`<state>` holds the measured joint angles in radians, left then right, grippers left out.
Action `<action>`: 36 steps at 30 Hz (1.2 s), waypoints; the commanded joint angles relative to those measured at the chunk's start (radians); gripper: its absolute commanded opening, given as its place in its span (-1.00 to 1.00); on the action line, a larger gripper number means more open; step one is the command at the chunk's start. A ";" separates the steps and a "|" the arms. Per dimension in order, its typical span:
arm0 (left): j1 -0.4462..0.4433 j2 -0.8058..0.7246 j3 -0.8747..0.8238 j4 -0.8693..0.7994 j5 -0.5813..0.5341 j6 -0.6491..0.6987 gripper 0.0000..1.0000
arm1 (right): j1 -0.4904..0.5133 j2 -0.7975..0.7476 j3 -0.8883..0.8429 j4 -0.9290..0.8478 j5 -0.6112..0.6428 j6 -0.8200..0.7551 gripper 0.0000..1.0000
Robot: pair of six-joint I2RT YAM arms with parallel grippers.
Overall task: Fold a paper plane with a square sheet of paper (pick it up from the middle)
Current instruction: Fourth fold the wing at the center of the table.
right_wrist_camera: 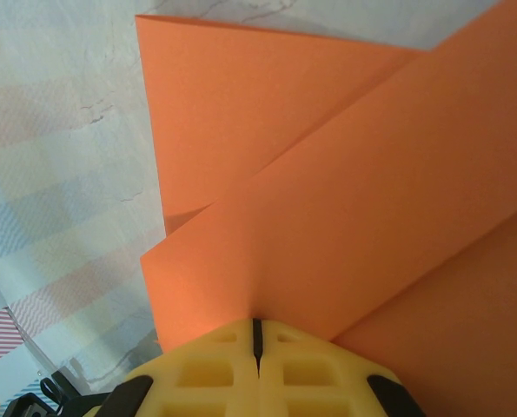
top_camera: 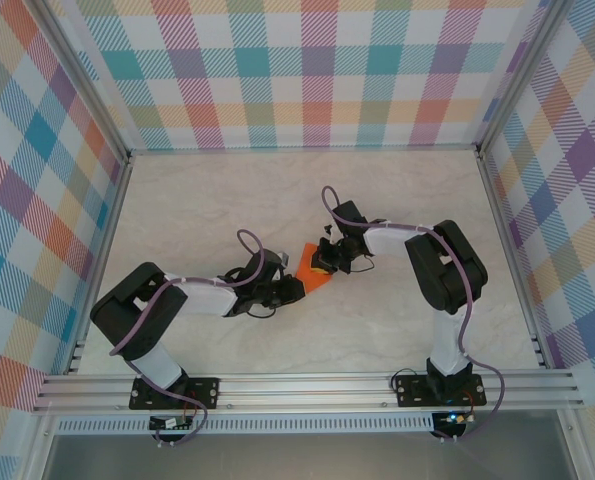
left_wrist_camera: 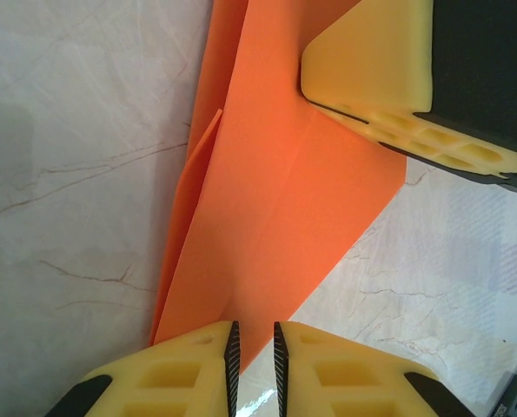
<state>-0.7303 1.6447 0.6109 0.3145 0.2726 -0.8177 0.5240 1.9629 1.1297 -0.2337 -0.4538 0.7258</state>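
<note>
Nearest, in the left wrist view, the left fingers were set narrow, with only a slim gap between the pads. The tapering end of the paper ran into that gap, but whether it was truly clamped could not be told. This placement was judged to steady the narrow end while the other end was worked.

From above, the paper was seen at the middle of the surface, between the left fingers and the right fingers. It was partly folded, with layered flaps and a crease along its length, and not yet a finished dart. It appeared to lie on the surface, though this could not be confirmed.

Its long axis was judged to run from the left fingers toward the right fingers, near-left to far-right. The narrow end was pointed at the left fingers and the broad end lay toward the right.

Farther on, a yellow right finger was seen against the broad end. In the right wrist view the right fingers were fully closed and pressed on top of the paper. That press was judged to hold the fold lines taut so a flap could be pressed or turned.

Beyond, bare surface was left up to the plaid walls.
</note>
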 commanded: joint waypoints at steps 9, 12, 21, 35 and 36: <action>0.008 -0.125 0.012 -0.091 -0.078 0.003 -0.51 | -0.001 0.046 -0.008 -0.057 0.071 0.013 -0.97; 0.008 -0.095 0.020 -0.098 -0.077 0.012 -0.52 | -0.001 0.048 -0.007 -0.057 0.069 0.012 -0.97; 0.009 -0.001 0.024 -0.080 -0.013 0.003 -0.64 | -0.001 0.053 -0.004 -0.062 0.067 0.013 -0.97; 0.006 -0.023 -0.016 -0.203 -0.023 0.021 -0.79 | -0.001 0.066 0.006 -0.072 0.075 0.018 -0.97; 0.006 -0.027 -0.017 -0.223 -0.028 0.027 -0.81 | -0.001 0.067 0.006 -0.074 0.075 0.018 -0.97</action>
<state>-0.7296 1.6295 0.6186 0.2398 0.2424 -0.8143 0.5240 1.9690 1.1412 -0.2489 -0.4545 0.7265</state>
